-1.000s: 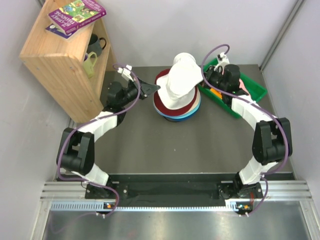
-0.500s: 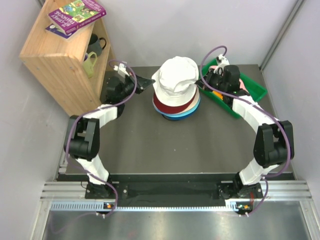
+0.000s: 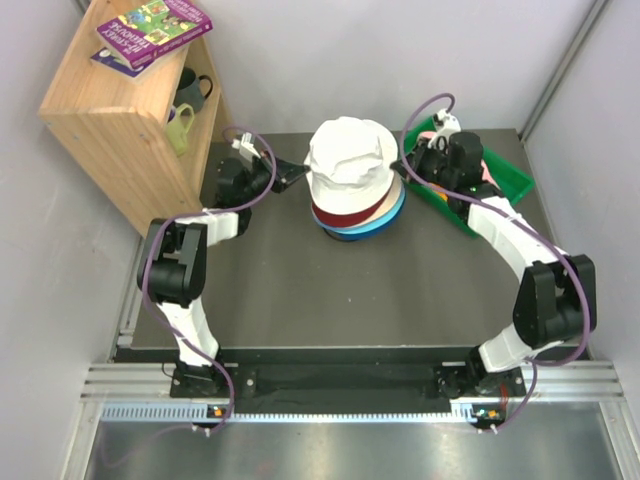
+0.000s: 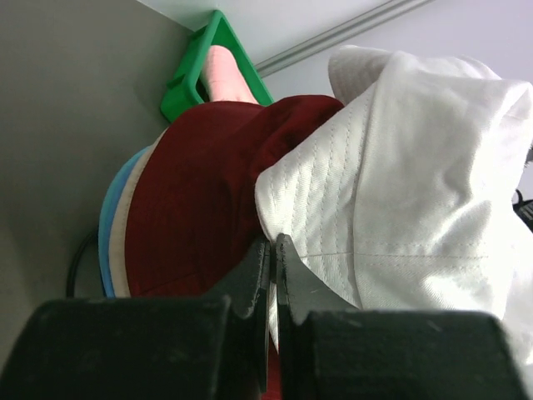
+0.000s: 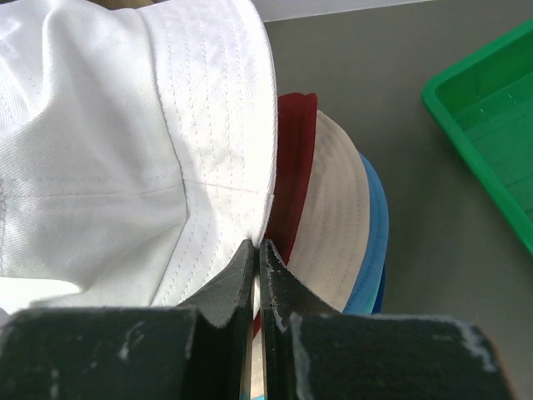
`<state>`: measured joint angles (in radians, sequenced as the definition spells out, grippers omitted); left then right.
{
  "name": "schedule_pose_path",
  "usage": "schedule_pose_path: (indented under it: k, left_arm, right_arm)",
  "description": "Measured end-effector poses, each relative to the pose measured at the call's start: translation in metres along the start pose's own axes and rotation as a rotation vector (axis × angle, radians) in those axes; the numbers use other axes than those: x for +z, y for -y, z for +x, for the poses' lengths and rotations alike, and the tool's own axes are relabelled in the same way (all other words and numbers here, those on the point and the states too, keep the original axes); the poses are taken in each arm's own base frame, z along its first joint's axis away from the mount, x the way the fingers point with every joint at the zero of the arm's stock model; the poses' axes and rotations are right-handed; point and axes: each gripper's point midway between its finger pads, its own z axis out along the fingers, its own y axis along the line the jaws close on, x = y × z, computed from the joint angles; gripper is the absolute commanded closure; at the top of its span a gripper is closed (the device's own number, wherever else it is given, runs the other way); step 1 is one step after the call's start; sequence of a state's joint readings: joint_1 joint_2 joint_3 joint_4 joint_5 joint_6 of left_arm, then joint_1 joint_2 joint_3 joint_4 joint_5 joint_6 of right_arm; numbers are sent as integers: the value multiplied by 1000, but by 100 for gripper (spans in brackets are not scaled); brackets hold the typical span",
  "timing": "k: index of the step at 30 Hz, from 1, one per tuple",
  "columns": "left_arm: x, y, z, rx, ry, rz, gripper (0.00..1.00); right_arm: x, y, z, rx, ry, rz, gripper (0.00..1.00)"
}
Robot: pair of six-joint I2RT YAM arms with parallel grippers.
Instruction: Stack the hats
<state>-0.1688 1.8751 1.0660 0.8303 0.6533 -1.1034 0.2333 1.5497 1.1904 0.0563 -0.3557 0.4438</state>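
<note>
A white hat [image 3: 350, 158] sits on top of a stack of hats [image 3: 358, 215] at the table's back middle, with dark red, beige and blue brims showing beneath it. My left gripper [image 3: 299, 176] is shut on the white brim's left edge [image 4: 287, 208], over the dark red hat [image 4: 204, 192]. My right gripper [image 3: 405, 166] is shut on the brim's right edge [image 5: 225, 167], beside the dark red [image 5: 293, 158], beige [image 5: 333, 225] and blue [image 5: 376, 242] brims. An orange-yellow cloth [image 3: 433, 188] lies in the tray, mostly hidden by my right arm.
A green tray [image 3: 505, 178] stands at the back right, close behind my right gripper, with a pink cloth [image 3: 488, 170] in it. A wooden shelf [image 3: 120, 130] with mugs and books stands at the back left. A dark wire loop [image 4: 79, 258] shows under the stack.
The white hat, held up tall and bunched a second ago, has been spread and lowered over the stack. Both grippers have kept hold of its brim; the left arm has moved back.
</note>
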Motion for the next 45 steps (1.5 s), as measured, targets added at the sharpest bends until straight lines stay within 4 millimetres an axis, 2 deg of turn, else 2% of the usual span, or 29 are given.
schedule_pose_path:
  k: [4, 10, 16, 19, 23, 25, 26, 27, 29, 30, 33, 36, 39, 41, 43, 45]
  left_arm:
    - [-1, -3, 0, 14, -1, -7, 100]
    - [-2, -3, 1, 32, -12, 3, 100]
    - [-2, -4, 5, 61, -32, 5, 100]
    - [-1, -3, 4, 83, -56, 6, 100]
    - [11, -1, 0, 138, -111, 28, 100]
    - [16, -2, -1, 173, -142, 35, 100]
    - [18, -2, -1, 194, -154, 39, 100]
    - [20, -2, -1, 227, -175, 39, 100]
    - [23, 1, 0, 285, -205, 39, 100]
    - [24, 2, 1, 314, -219, 40, 100]
    - [26, 3, 4, 388, -259, 45, 100]
    - [25, 3, 5, 439, -287, 49, 100]
    - [24, 1, 7, 466, -302, 52, 100]
    - [23, 0, 8, 477, -310, 55, 100]
    - [23, -1, 9, 482, -314, 55, 100]
    - [23, -1, 9, 486, -316, 57, 100]
  right_arm:
    - [-5, -7, 5, -13, 0, 0, 100]
    - [-3, -6, 20, -11, -20, 13, 100]
    - [-10, -7, 50, -11, -54, 24, 100]
    - [-17, -15, 63, -19, -62, 21, 100]
    - [-28, -29, 77, -25, -78, -6, 100]
    - [-32, -34, 79, -27, -86, -16, 83]
    - [-34, -35, 79, -30, -92, -17, 59]
    - [-37, -35, 79, -32, -95, -15, 50]
    - [-44, -30, 78, -29, -105, -6, 40]
    - [-48, -29, 76, -29, -108, -6, 38]
    - [-58, -24, 57, -26, -82, -9, 34]
    - [-65, -25, 13, -37, -1, -43, 32]
    - [-66, -35, -32, -72, 93, -114, 30]
    - [-59, -44, -58, -98, 144, -178, 30]
    - [-43, -52, -77, -117, 173, -252, 29]
    - [-24, -50, -81, -114, 167, -300, 28]
